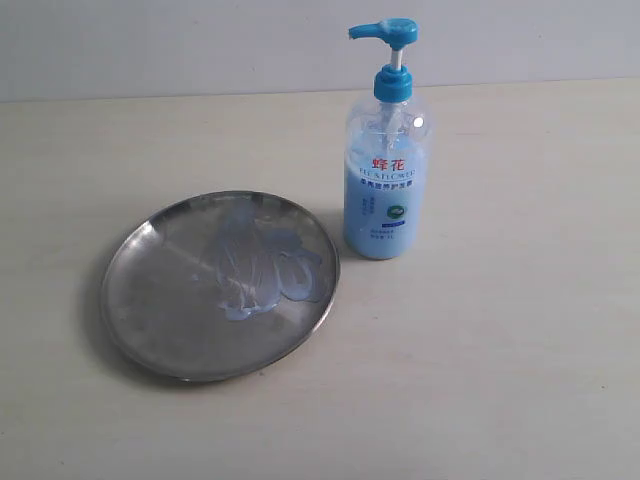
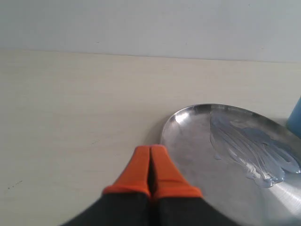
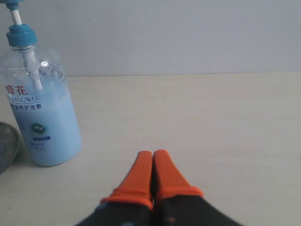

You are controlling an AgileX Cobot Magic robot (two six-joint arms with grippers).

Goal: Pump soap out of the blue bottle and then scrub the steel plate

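The steel plate (image 1: 160, 300) lies on the table at the left, with glossy streaky smears of pale blue soap (image 1: 262, 268) on its right half. Just right of it stands the blue bottle (image 1: 385, 195), upright, pump head pointing left. Neither arm shows in the exterior view. In the left wrist view my left gripper (image 2: 150, 149) is shut and empty, its orange fingertips beside the steel plate (image 2: 197, 141), where soap (image 2: 254, 148) shows. In the right wrist view my right gripper (image 3: 153, 153) is shut and empty, to the right of the blue bottle (image 3: 42, 113).
A pale wooden table (image 1: 500, 350) carries everything, with a plain grey wall (image 1: 200, 40) behind its far edge. The plate's rim (image 3: 7, 146) peeks in beside the bottle in the right wrist view.
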